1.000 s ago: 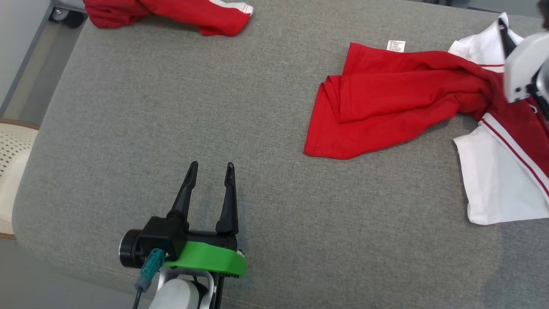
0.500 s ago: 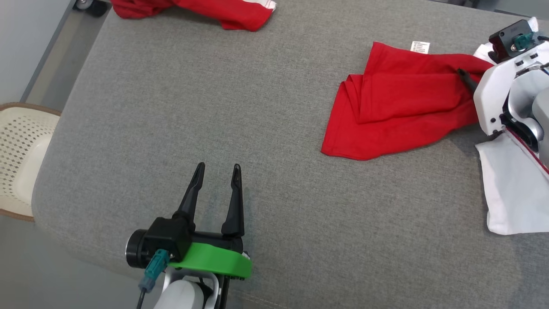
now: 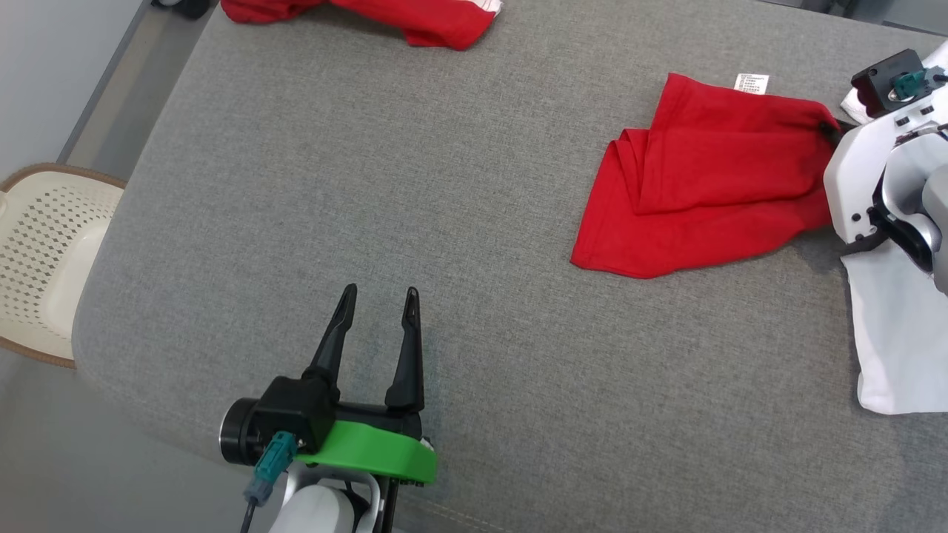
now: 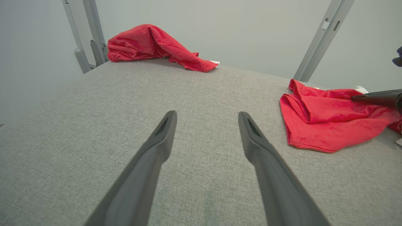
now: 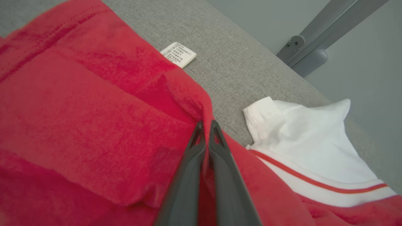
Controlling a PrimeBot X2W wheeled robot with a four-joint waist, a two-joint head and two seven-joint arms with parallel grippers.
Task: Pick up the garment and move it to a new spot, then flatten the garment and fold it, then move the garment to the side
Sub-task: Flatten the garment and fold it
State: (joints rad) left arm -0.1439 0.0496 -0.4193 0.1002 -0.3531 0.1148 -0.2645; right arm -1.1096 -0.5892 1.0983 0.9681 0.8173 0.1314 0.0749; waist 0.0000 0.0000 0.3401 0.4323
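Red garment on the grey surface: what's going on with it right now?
The right gripper is pinched shut on a raised fold of the red-and-white garment, which lies crumpled on the grey table, not yet lifted. The left gripper is open over a bare part of the table, apart from the garment.

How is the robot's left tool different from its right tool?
The left tool is open, fingers spread like a V; the right tool is shut tight. The left tool holds nothing and sits over the grey surface; the right tool pinches a fold of the red garment. Both have two long dark fingers.
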